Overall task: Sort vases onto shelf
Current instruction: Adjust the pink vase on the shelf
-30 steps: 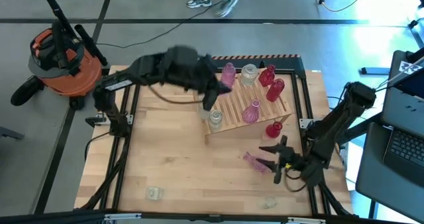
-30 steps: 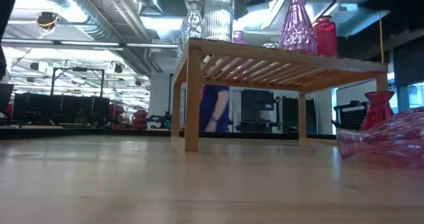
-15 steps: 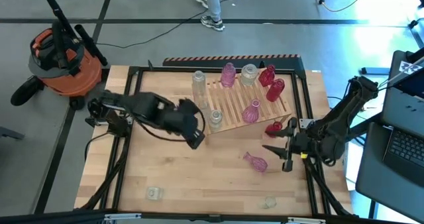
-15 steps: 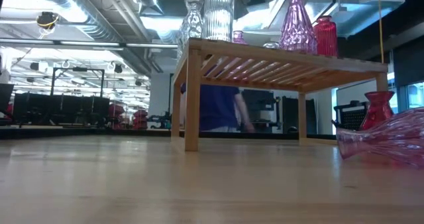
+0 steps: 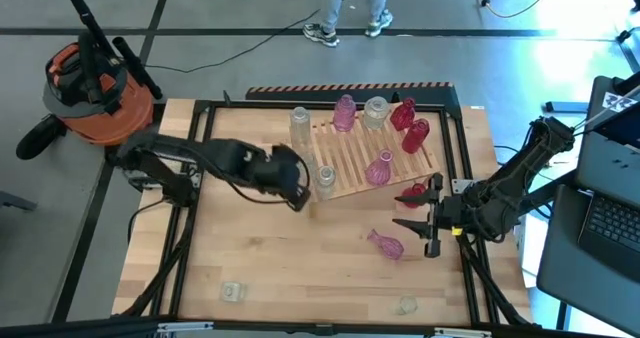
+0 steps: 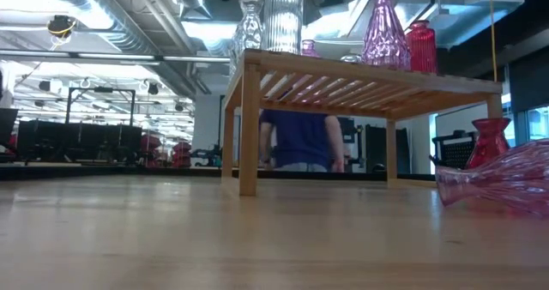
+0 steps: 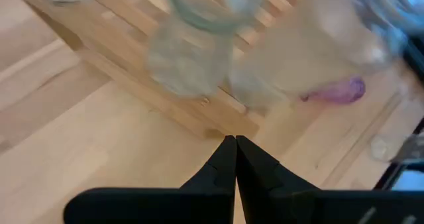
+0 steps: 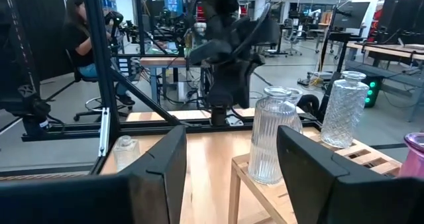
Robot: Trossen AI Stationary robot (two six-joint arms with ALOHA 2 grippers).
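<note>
A: What do we see that has just changed around the shelf [image 5: 372, 158]?

B: Our left gripper [image 5: 296, 197] is now lower, but still well above the table, just beside the shelf's near-left corner, with its fingers pressed together and nothing between them. One second ago this arm was stretched over the shelf's back-left part; now it is pulled back. A tall clear vase [image 5: 300, 125] stands at the back-left corner of the shelf, where we saw none under the arm before.

A: So we judge that this vase is delivered?

B: We think so, and the left arm is free for the next one. Another clear vase [image 5: 326, 179] stands on the shelf's front-left end, just beside that gripper.

A: And our right gripper [image 5: 418, 226]?

B: It hangs in front of the shelf's right end, fingers apart and holding nothing. One second ago it was farther from the shelf; now it is closer to it and higher.

A: What remains to sort?

B: A pink vase [image 5: 386, 244] lies on its side on the table, in front of the shelf and near the right gripper. A red vase [image 5: 413, 192] stands just off the shelf's front-right corner. Two small clear pieces [image 5: 233, 292] lie far in front of the shelf. A person [image 6: 300, 139] now stands behind the shelf, where earlier we saw this person only passing.
</note>
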